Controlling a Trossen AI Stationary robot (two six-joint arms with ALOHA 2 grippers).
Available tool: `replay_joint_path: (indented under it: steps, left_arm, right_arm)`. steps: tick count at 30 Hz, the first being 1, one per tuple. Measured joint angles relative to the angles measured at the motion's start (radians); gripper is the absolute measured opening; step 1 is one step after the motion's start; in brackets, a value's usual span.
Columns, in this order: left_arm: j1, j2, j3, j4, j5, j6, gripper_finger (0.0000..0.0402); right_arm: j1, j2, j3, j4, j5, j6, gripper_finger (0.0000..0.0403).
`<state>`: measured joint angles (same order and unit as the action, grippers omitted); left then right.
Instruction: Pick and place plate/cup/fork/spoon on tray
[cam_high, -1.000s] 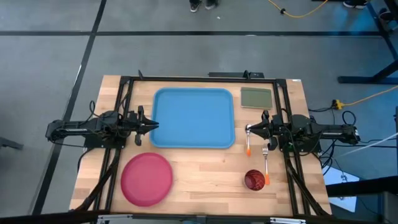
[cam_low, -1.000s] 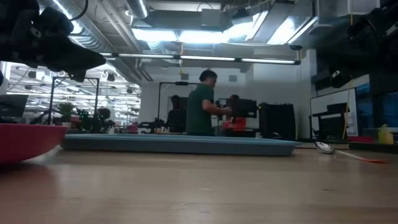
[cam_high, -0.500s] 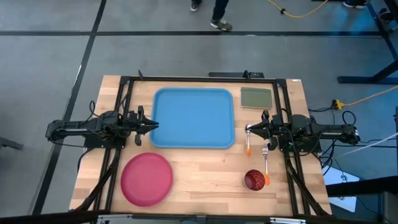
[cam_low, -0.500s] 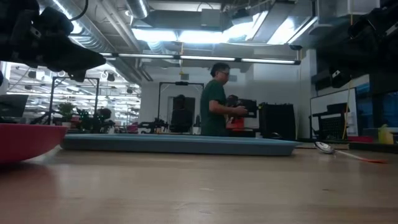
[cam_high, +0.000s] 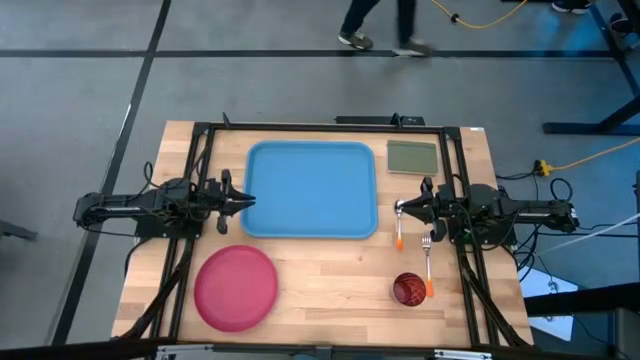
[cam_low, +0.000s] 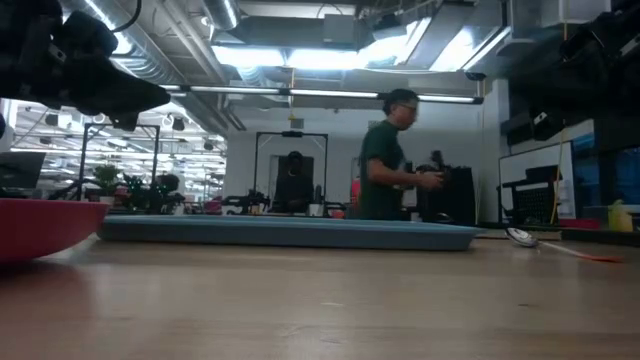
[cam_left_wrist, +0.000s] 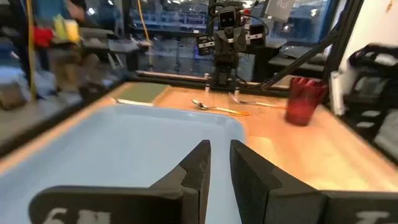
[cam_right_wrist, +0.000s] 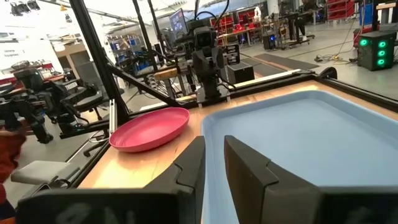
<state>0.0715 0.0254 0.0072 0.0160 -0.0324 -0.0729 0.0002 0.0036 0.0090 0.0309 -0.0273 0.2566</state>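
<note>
The light-blue tray lies at the table's far middle. The pink-red plate rests flat near the front left, and the maroon cup stands upright at the front right. The spoon lies just off the tray's right rim, with the fork to its right, both orange-handled. My left gripper hovers level at the tray's left rim, its fingers a narrow gap apart and nothing between them. My right gripper hovers level above the spoon's bowl at the tray's right rim, its fingers also slightly apart and bare.
An olive-green square pad lies right of the tray at the far edge. A black frame runs around the table's sides. Bare wood lies between plate and cup. A person walks beyond the far edge.
Nothing on the table has moved. The person beyond the table's far edge has walked toward the right.
</note>
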Motion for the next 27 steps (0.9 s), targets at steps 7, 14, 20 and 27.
replay_joint_path:
  steps: [7, 14, 20, 27]
  left_arm:
    - [0.0, 0.0, -0.001, 0.04, -0.086, 0.215, 0.0055]
    - [0.0, 0.0, -0.001, 0.18, -0.155, 0.154, 0.0055]
    - [0.0, 0.0, -0.001, 0.205, -0.176, 0.159, 0.0055]
    - [0.0, 0.0, -0.001, 0.149, -0.176, 0.161, 0.0055]
  right_arm:
    - [0.0, 0.0, 0.0, 0.103, 0.001, 0.0, 0.0065]
    - [0.0, 0.0, 0.0, 0.262, 0.0, 0.054, 0.0065]
    - [0.0, 0.002, 0.001, 0.346, -0.1, -0.005, 0.0065]
    - [0.002, 0.007, 0.036, 0.379, -0.157, 0.004, 0.0065]
